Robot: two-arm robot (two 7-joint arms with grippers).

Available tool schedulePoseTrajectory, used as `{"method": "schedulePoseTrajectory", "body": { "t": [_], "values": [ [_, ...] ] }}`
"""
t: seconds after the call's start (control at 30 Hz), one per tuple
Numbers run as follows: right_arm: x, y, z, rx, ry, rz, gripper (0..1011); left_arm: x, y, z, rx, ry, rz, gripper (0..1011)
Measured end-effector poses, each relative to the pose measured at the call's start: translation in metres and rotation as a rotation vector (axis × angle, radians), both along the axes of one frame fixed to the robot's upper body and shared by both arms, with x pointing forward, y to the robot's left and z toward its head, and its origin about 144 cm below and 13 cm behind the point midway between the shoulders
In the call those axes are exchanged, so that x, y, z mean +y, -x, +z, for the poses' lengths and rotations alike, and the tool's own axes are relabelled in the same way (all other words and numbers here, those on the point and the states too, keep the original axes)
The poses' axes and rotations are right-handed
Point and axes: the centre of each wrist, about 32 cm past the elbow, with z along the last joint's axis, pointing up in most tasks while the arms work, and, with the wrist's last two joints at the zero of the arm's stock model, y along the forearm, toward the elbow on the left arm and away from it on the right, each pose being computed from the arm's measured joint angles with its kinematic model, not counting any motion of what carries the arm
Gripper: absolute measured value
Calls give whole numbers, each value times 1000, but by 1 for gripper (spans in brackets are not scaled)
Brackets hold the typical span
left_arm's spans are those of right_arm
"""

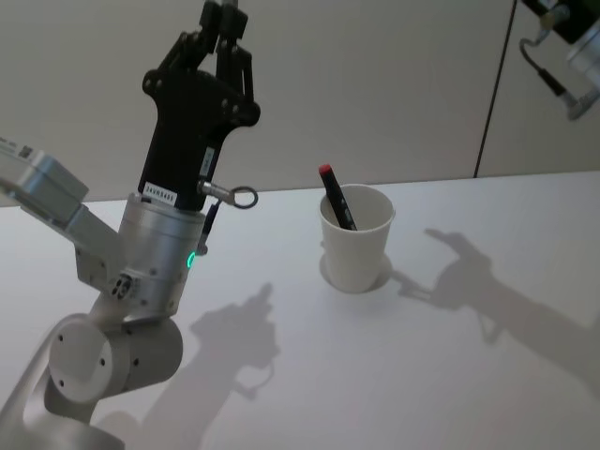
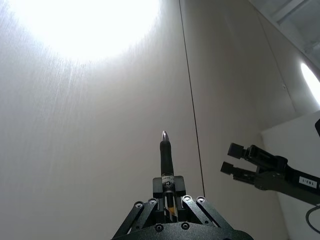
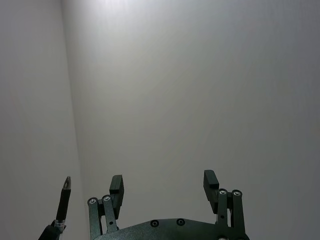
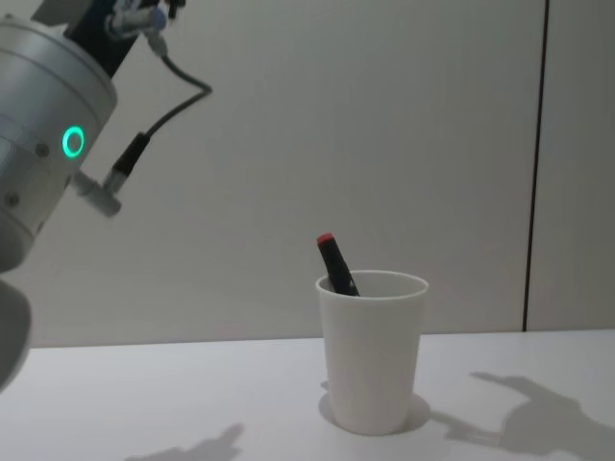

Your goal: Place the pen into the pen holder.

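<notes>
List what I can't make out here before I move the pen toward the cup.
- Lower part of the red-capped pen standing in the paper cup: hidden by the cup's wall in the head and chest views.
- Tips of the left pincer and the held pen: cut off by the head view's top edge, so their place relative to the cup is unclear.
- Most of the open right pincer: cut off by the head view's top-right corner.

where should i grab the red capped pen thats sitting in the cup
Grip the red-capped pen on its shaft just under the cap, coming from above along its lean. Only that upper end clears the rim of the paper cup, tilted toward the robot's left; the cup wall would likely block a side approach lower down.
</notes>
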Motion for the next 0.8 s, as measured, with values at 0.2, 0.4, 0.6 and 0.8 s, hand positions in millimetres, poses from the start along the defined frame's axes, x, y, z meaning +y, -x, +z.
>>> {"method": "schedulePoseTrajectory", "body": {
  "t": [0.2,0.4,0.6,0.8],
  "values": [
    [4,-1,-2,43,-60,15,1002,-4,-4,5,-45,16,-10,126],
    [6,-1,-4,70,-83,16,1002,-5,-6,7,-66,24,-15,126],
    [7,1,-5,115,-99,14,1001,-7,-7,8,-81,29,-18,126],
    [10,3,-2,184,-124,14,1002,-8,-8,9,-91,32,-20,126]
  ]
}}
